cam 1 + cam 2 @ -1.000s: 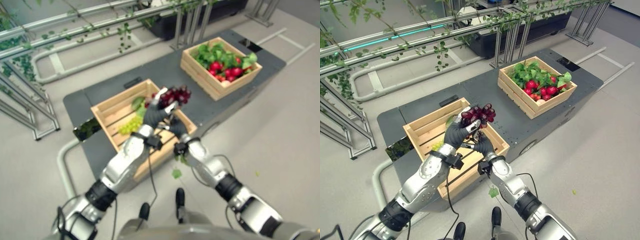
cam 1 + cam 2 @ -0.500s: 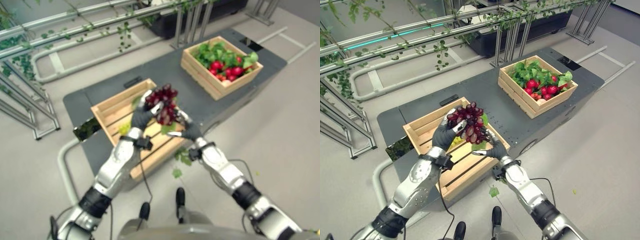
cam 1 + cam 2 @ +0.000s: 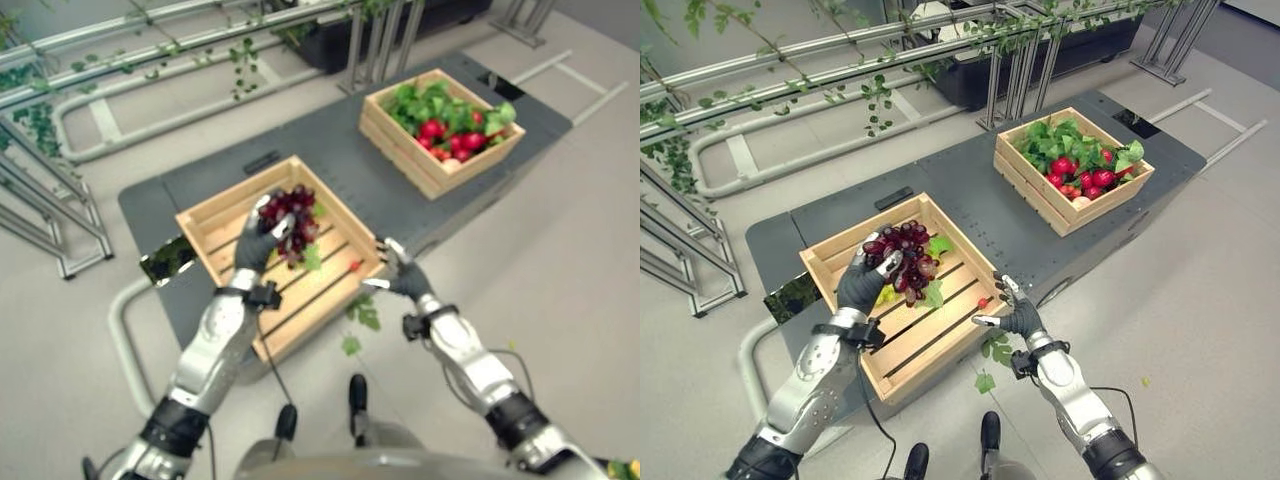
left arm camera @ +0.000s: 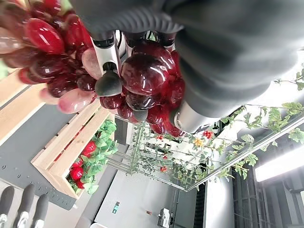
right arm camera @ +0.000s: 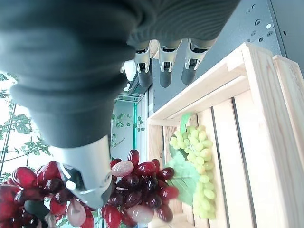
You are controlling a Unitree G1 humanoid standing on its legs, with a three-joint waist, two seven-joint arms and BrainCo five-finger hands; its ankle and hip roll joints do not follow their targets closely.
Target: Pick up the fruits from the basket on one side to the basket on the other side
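A bunch of dark red grapes (image 3: 902, 258), glossy and with a green leaf hanging at its lower edge, is sitting in the left robot hand (image 3: 862, 283), whose fingers are curling around it above the near wooden crate (image 3: 945, 340). Green grapes (image 5: 195, 153) are lying on the crate's slats, partly hidden behind the red bunch. The right robot hand (image 3: 1012, 313) is hovering open, holding nothing, beside the crate's right corner. A second crate (image 3: 1040, 200) of red fruit and leaves is standing farther along the grey tabletop (image 3: 970, 195).

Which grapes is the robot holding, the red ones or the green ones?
The red grapes, clutched in the left hand; the green grapes lie in the near crate.
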